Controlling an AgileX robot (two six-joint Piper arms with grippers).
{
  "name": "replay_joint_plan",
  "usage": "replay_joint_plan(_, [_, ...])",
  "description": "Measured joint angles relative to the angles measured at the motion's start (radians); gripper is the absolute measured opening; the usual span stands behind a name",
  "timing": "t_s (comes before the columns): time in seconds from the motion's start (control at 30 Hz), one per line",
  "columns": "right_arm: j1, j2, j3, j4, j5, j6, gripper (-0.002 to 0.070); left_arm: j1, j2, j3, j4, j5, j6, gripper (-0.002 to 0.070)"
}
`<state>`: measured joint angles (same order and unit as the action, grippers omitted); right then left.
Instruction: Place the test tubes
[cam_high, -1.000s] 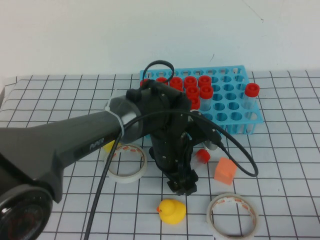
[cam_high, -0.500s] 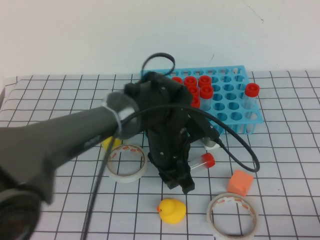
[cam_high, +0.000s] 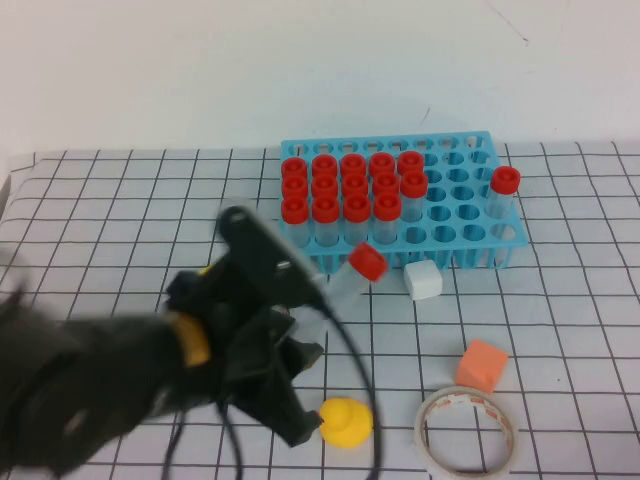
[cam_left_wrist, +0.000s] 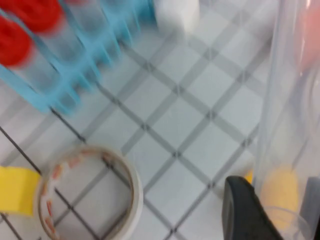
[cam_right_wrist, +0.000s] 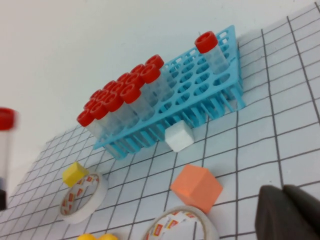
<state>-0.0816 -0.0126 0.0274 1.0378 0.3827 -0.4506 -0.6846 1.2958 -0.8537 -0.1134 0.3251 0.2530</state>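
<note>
Left gripper (cam_high: 306, 335) aloft front-left, jaws clamping test tube (cam_high: 352, 278); right gripper (cam_right_wrist: 283, 191) low, jaws closed.

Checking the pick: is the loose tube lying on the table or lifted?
Lifted: the left gripper holds the tube clear of the table, cap up. The right gripper hangs shut off to the right.

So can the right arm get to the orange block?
Probably yes. The shut right gripper is close to the orange block with only bare table between. The left gripper, near the rack, holds a test tube, out of its way.
</note>
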Motion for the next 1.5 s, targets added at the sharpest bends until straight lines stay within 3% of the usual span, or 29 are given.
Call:
replay_joint_plan(0.1, [0.000,0.000,0.000,0.057,0.006,-0.057,-0.0001,0.000,-0.119,0.159,-0.071,-0.238,-0.014,0.0211])
replay_joint_plan(0.23, [0.000,0.000,0.000,0.288,0.019,-0.273,-0.0001,0.000,-0.167,0.296,-0.157,-0.525,-0.061,0.0211])
replay_joint_plan(0.37, [0.000,0.043,-0.012,0.479,0.083,-0.506,-0.0001,0.000,-0.137,0.315,-0.135,-0.689,-0.193,0.0211])
replay_joint_plan(0.6, [0.000,0.311,-0.199,0.637,0.190,-0.961,-0.0001,0.000,0.025,0.315,0.194,-1.064,-0.578,0.0211])
replay_joint_plan(0.77, [0.000,0.533,-0.338,0.646,0.295,-1.114,0.0006,0.000,0.169,0.315,0.389,-1.392,-0.653,0.0211])
replay_joint_plan(0.9, [0.000,0.714,-0.438,0.646,0.422,-1.201,0.0092,0.000,0.265,0.315,0.415,-1.442,-0.706,0.0211])
replay_joint_plan(1.07, [0.008,0.926,-0.547,0.646,0.584,-1.271,0.0349,0.000,0.335,0.315,0.451,-1.444,-0.785,0.0211])
replay_joint_plan(1.17, [0.043,1.036,-0.605,0.646,0.635,-1.298,0.0447,0.000,0.343,0.315,0.479,-1.448,-0.789,0.0211])
replay_joint_plan(1.5, [0.293,1.300,-0.782,0.646,0.586,-1.420,0.0488,0.000,0.343,0.315,0.561,-1.456,-0.789,0.0211])
